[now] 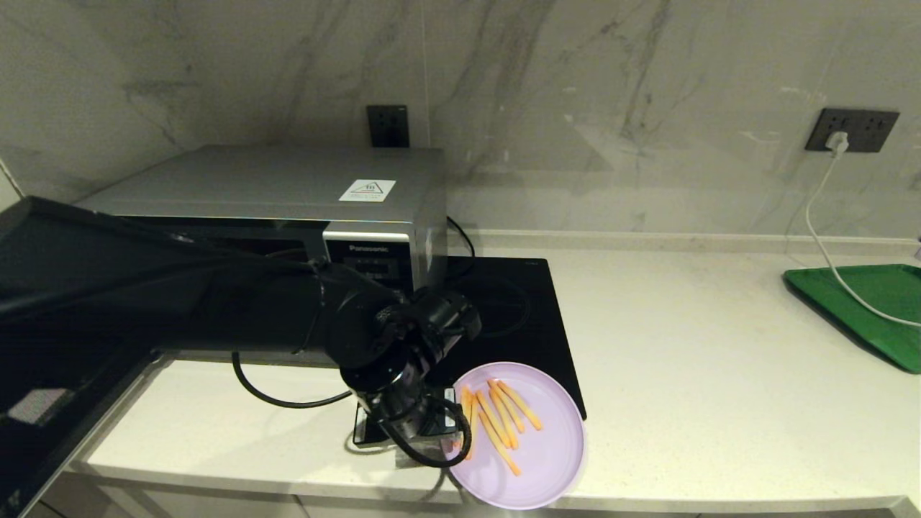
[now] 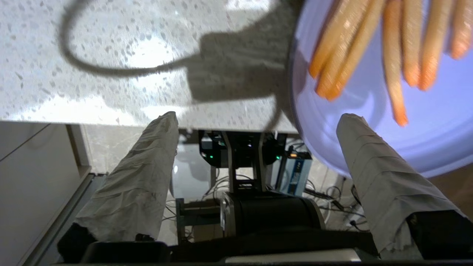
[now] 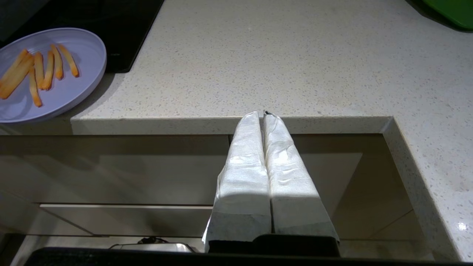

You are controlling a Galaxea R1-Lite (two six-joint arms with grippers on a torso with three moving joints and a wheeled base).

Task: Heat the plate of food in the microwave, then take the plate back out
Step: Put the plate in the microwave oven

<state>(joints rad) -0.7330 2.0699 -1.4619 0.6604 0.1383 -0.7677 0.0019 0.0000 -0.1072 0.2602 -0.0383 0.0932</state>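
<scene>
**Head view: plate of fries at the counter's front edge, microwave door open**

Head view, lower centre: lilac plate of fries flat on the pale speckled countertop, its near rim overhanging the front edge, its far rim overlapping the corner of the black induction hob. Thin orange-yellow fries lying in a loose fan on the plate's left half.

Left gripper just left of the plate, pointing down, at the counter's front edge. Seen through the left wrist camera: cloth-wrapped fingers spread wide, nothing between them, one finger against the plate's rim in the picture; contact cannot be told.

Upper left of the head view: silver-grey Panasonic microwave, brand name readable in pale letters on the panel strip beside the cavity. White sticker with a triangle on the roof; its small print too fine to read. Dark glass door swung open toward the left edge of the frame.

Right edge of the head view: green tray, a white cable running across it from a dark wall socket. A second dark socket on the marble wall behind the microwave.

Right wrist view: right gripper below the counter's front edge, wrapped fingers pressed together, holding nothing.
</scene>
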